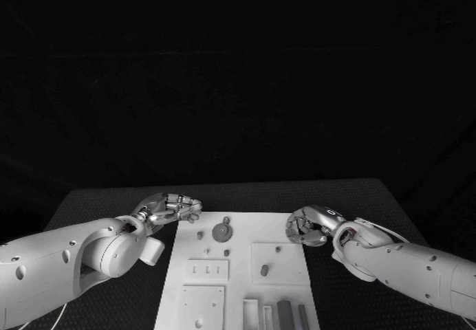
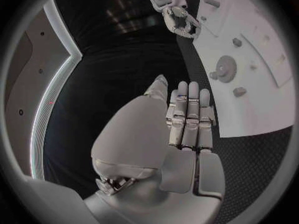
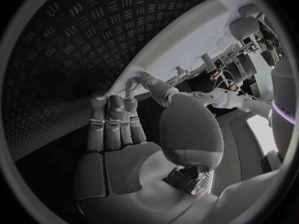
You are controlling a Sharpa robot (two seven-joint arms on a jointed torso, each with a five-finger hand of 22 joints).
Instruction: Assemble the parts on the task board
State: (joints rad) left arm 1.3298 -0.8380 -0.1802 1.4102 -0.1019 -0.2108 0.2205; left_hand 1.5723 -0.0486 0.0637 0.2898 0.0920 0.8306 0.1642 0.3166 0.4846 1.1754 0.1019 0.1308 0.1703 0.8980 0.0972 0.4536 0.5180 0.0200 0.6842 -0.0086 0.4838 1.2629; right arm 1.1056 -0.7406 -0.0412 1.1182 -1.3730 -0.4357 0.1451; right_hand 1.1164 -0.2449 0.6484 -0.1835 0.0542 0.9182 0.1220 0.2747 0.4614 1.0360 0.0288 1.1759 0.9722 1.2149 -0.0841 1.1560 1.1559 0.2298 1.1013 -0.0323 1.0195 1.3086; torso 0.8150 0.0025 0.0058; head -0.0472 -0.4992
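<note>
- Step in hand, as I judge it: the opening reach. Both hands hover at the far end of the task board (image 1: 266, 237), one at each side, and neither holds a part.
- The left hand (image 1: 168, 208) sits over the black counter (image 1: 99, 203) just beside the board's far left corner. In the left wrist view its fingers (image 2: 189, 115) lie straight and close together, with nothing between them and the thumb; from the head camera they look curled inward. It carries nothing and touches no part.
- The right hand (image 1: 309, 225) hangs at the board's right edge near the far end. In the right wrist view its fingers (image 3: 111, 122) are extended side by side, tips near the board's rim; whether they touch the rim I cannot tell. It holds nothing.
- The parts rest on the board: a round gear-like disc (image 1: 222, 232) near the far end, between the two hands, with a small peg (image 1: 200, 234) just beside it; an oval piece (image 1: 265, 270) on a raised square toward the middle; long bars (image 1: 285, 315) beside empty slots at the near end.
- Next move, in my view: one hand must come in over the board, spread its fingers around a chosen part and close on it squarely. The disc lies flat, so lifting it will need care at its edge.
</note>
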